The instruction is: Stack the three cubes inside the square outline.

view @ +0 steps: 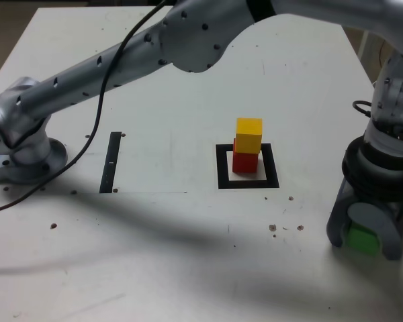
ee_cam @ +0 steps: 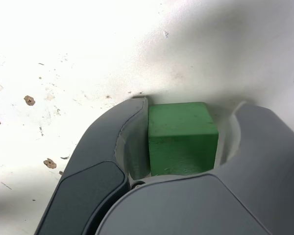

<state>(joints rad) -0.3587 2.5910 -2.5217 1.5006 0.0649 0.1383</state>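
The white table [view: 188,255] is carrying everything; it is speckled with small brown marks, and the arm's shadow is falling across its near half. The silver arm [view: 121,60] is reaching from its base [view: 23,157] at the exterior view's left, arching over the far side of the table and coming down at the exterior view's right.

The hand [view: 366,235] is pointing down at the table near the exterior view's right edge, well apart from the square outline. Its grey jaws are sitting on either side of the green cube [ee_cam: 182,138] — in the wrist view one jaw face is lying flat against the cube's side, while the other jaw is close beside it with contact not clearly visible. So the hand is narrowed around the cube, but I cannot tell whether it is fully gripping. The cube appears to be resting on the table.

The square outline [view: 221,168] — thick black border, white centre — is lying near the table's middle. Inside it the red cube [view: 245,162] is standing, with the yellow cube [view: 249,134] stacked on top, slightly offset. A thin black strip [view: 111,162] is lying flat toward the exterior view's left, near the base. A dark cable [view: 101,100] is hanging from the arm down toward the table's left edge.
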